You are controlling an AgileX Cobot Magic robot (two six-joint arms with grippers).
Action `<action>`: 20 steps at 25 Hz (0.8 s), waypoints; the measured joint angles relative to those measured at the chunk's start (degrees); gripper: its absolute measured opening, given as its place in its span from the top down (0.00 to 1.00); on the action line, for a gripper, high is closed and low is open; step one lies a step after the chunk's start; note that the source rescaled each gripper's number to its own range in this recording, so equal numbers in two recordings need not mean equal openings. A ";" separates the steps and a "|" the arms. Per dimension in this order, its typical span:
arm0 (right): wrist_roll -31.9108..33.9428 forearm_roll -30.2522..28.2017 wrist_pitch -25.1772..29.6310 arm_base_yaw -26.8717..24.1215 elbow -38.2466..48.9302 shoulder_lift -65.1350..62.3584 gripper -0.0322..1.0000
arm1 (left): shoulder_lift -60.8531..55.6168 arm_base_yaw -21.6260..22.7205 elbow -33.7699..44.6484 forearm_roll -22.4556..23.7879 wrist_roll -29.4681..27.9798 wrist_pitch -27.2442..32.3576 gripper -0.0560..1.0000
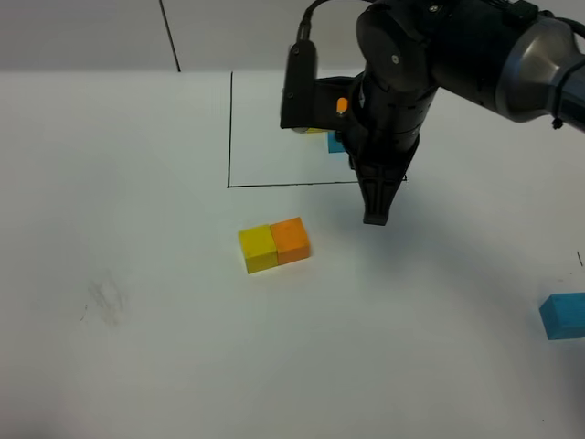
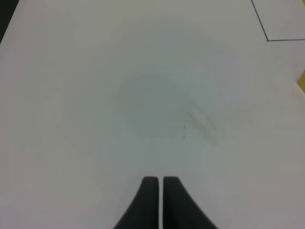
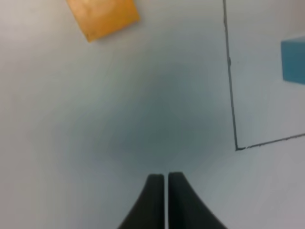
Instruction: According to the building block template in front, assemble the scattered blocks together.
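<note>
The loose yellow cube (image 1: 258, 248) and orange cube (image 1: 292, 240) sit side by side, touching, just in front of the black-outlined rectangle (image 1: 229, 137). The loose light blue cube (image 1: 562, 315) lies alone at the far right. The template is mostly hidden behind my right arm; only its blue cube (image 1: 335, 142) and slivers of yellow and orange show. My right gripper (image 1: 377, 216) is shut and empty, pointing down just right of the orange cube (image 3: 102, 16); its wrist view (image 3: 165, 179) also shows the template's blue cube (image 3: 293, 62). My left gripper (image 2: 159, 183) is shut and empty over bare table.
The white table (image 1: 137, 366) has a faint grey smudge (image 1: 108, 300) at the front left, also in the left wrist view (image 2: 200, 124). The rectangle's corner (image 3: 237, 149) lies close to my right gripper. A black line (image 1: 169, 37) runs up the back.
</note>
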 joint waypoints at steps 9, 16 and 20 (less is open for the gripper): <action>5.27 -0.48 -0.33 -6.82 12.68 -10.42 0.96 | 0.00 0.00 0.00 0.00 0.00 0.00 0.95; 11.77 -3.56 -2.75 -13.56 27.34 -22.56 0.96 | 0.00 0.00 0.00 0.00 0.00 0.00 0.95; 16.03 -4.47 -3.36 -17.63 34.72 -30.28 0.96 | 0.00 0.00 0.00 0.00 -0.05 0.00 0.95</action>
